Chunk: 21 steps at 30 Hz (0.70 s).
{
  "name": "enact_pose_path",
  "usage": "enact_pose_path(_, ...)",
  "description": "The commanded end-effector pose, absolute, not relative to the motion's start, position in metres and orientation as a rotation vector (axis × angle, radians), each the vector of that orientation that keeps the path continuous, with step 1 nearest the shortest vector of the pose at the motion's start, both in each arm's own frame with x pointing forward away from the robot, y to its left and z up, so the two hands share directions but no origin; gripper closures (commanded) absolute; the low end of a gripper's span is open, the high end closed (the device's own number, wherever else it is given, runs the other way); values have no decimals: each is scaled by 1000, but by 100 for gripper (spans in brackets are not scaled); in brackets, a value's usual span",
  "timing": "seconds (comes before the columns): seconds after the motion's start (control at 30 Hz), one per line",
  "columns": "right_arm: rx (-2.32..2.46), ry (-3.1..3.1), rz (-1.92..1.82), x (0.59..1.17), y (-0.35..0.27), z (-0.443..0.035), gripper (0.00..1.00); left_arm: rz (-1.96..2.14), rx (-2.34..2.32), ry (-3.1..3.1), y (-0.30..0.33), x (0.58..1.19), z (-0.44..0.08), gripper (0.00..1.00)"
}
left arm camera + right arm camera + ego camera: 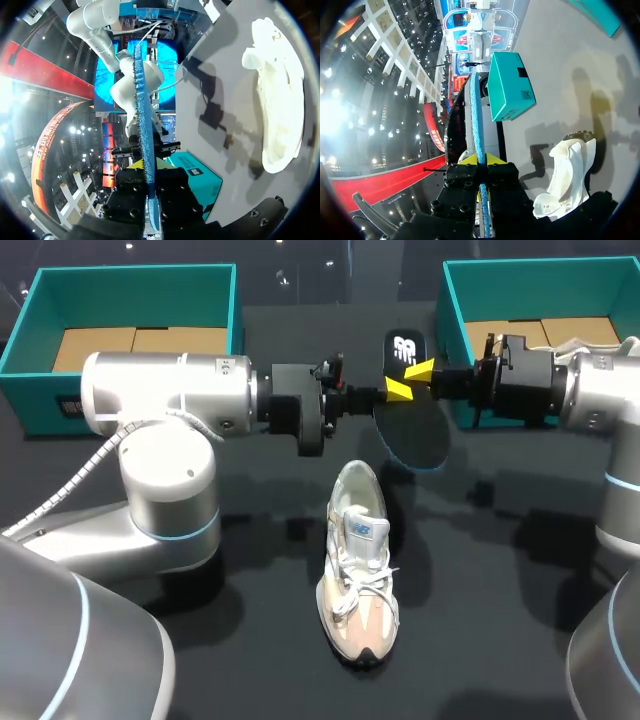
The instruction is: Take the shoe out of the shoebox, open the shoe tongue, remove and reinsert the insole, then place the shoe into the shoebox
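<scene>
A black insole (410,410) with a blue edge hangs in the air above the middle of the table, held from both sides. My left gripper (399,390) is shut on it from the left and my right gripper (421,370) from the right. In the left wrist view the insole (142,125) stands edge-on between the yellow-tipped fingers of the left gripper (148,165). The right wrist view shows the insole (477,120) edge-on inside the right gripper (480,160). The pale shoe (357,575) lies on the table below and nearer, toe toward the front; it also shows as shoe (277,95) and shoe (565,175).
One teal shoebox (40,395) with a cardboard liner stands at the back left and a second teal shoebox (455,320) at the back right, close behind the right gripper. The right box (195,172) and the left box (510,85) appear past the insole.
</scene>
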State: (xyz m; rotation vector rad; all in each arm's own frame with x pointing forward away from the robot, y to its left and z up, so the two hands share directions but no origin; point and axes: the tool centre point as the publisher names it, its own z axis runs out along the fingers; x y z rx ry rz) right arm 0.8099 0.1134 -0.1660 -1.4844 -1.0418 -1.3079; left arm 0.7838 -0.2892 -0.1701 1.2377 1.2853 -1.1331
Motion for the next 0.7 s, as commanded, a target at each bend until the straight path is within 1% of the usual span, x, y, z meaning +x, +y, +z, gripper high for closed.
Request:
enact_pose_path(0.03,-1488,-1027,-1326,808,113,-168,100,-1129,1241,1288,-292,784,-170,100)
enact_pose_path(0.07,-1491,-1024,-1331,807,111,-168,75,-1127,1241,1288,-291,784,-169,100)
enact_pose_path(0.1,-1494,-1018,-1339,806,109,-168,16,-1122,1244,1289,-289,783,-168,100)
enact_pose_path(0.13,-1493,-1013,-1349,805,107,-167,0,-1120,1245,1290,-287,783,-168,100)
enact_pose_path(0.7,-1351,-1135,-1365,777,75,-166,0,-1145,1156,1387,-231,766,-161,100)
